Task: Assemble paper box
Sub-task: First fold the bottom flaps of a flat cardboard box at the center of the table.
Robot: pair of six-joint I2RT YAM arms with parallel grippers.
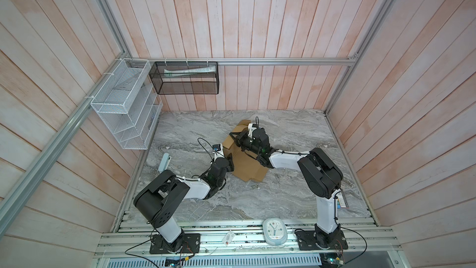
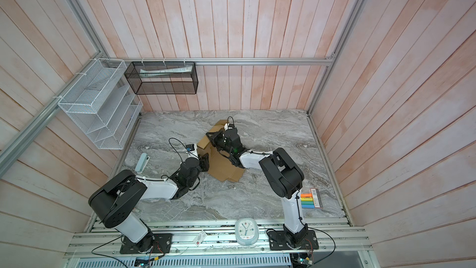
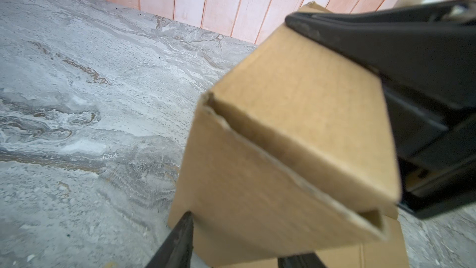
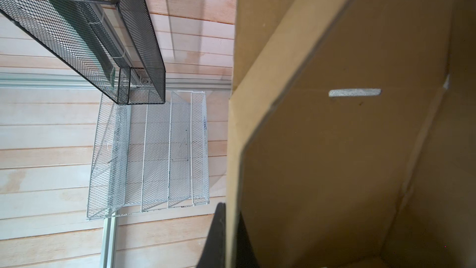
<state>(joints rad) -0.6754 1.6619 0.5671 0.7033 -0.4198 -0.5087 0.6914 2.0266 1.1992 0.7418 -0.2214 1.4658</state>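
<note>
Toward the worktop [image 1: 283,197] rear edge, paper box [image 1: 244,166]: part-folded.
Right gripper [image 4: 230,230]: clenched on raised flap, to hold it upright.
Left gripper [image 3: 240,238]: astride folded wall; grasp cannot be told.

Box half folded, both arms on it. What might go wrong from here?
1. The right gripper is shut on just a flap edge of the box; a pull may slip off or tear it.
2. The left gripper straddles the doubled wall with jaws apart; that wall gapes and may spring back.
3. Both grippers work close together and might collide.
</note>
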